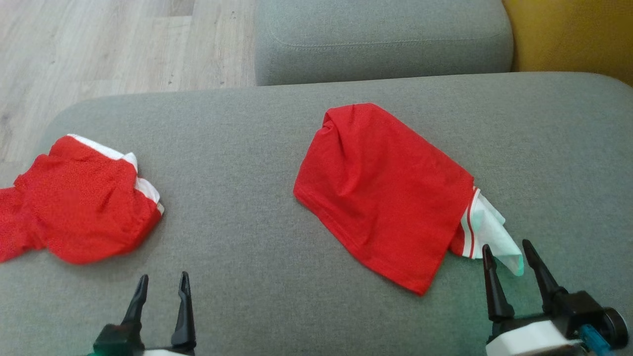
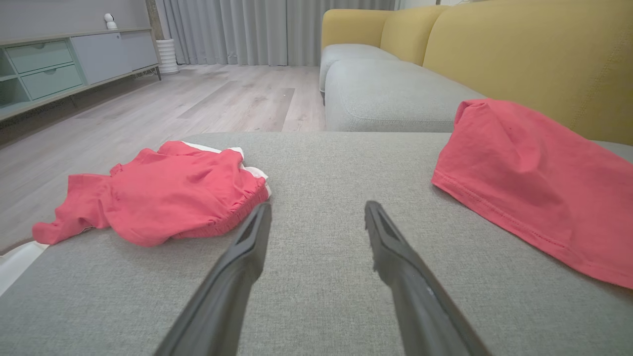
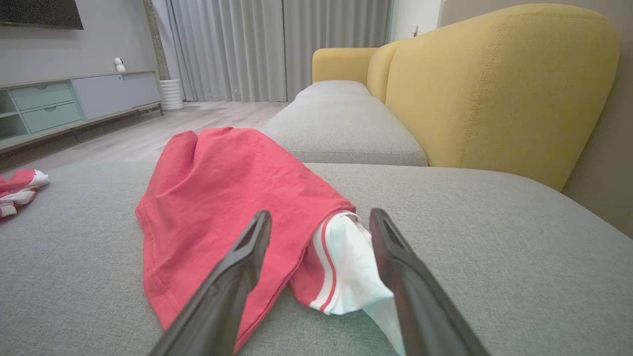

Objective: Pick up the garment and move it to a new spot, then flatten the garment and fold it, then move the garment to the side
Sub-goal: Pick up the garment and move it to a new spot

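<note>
A red garment (image 1: 381, 188) lies loosely folded on the grey sofa cushion (image 1: 257, 237), right of centre, with a white red-striped sleeve (image 1: 487, 230) poking out at its near right corner. My right gripper (image 1: 507, 244) is open, and its fingers stand on either side of that sleeve's tip (image 3: 346, 267); the jaws are not closed on it. The red cloth (image 3: 217, 198) spreads ahead and to the left in the right wrist view. My left gripper (image 1: 163, 275) is open over bare cushion, its jaws empty (image 2: 318, 204).
A second red garment (image 1: 74, 202) with white trim lies crumpled at the cushion's left edge (image 2: 163, 198). Another grey seat (image 1: 381, 39) and a yellow backrest (image 3: 494, 89) lie beyond. Wooden floor (image 1: 99, 49) drops off to the left.
</note>
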Controlling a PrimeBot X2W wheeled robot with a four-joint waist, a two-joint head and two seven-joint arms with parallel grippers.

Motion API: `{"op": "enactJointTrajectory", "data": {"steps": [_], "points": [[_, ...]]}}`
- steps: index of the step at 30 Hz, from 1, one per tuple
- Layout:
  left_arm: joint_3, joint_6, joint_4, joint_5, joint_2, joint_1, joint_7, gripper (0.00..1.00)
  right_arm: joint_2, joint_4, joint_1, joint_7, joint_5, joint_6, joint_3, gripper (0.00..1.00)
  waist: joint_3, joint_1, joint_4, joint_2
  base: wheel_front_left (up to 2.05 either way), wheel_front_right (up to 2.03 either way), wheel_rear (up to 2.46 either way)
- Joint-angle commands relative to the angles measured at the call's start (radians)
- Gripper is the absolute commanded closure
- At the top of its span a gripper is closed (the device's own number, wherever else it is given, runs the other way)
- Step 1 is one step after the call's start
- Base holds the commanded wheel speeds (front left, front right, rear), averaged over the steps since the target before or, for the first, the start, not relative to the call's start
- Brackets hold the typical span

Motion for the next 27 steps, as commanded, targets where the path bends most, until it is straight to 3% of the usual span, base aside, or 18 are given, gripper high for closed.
{"op": "enactJointTrajectory", "data": {"steps": [1,16,21,27], "points": [[0.034,-0.002,-0.029,0.009,-0.008,-0.030,-0.012,0.00,-0.005,-0.026,-0.031,-0.011,-0.001,0.008,0.023,0.00,-0.001,0.0000,0.000,0.0000,0.00,0.00,0.00],[0.011,-0.030,-0.037,0.029,-0.018,-0.050,-0.012,0.00,-0.005,-0.024,-0.044,-0.011,-0.001,0.008,0.032,0.00,0.010,0.0000,-0.029,0.0000,0.00,0.00,0.00],[-0.113,-0.090,-0.013,0.049,-0.020,-0.103,-0.012,0.00,-0.005,-0.031,-0.051,-0.011,-0.001,0.008,0.033,0.00,0.017,0.0000,-0.059,0.0000,0.00,0.00,0.00],[-0.339,-0.158,0.076,0.044,-0.022,-0.255,0.032,0.00,-0.005,-0.045,-0.075,-0.011,0.001,0.008,0.044,0.00,0.052,0.0000,-0.122,0.0000,0.00,0.00,0.00]]}}
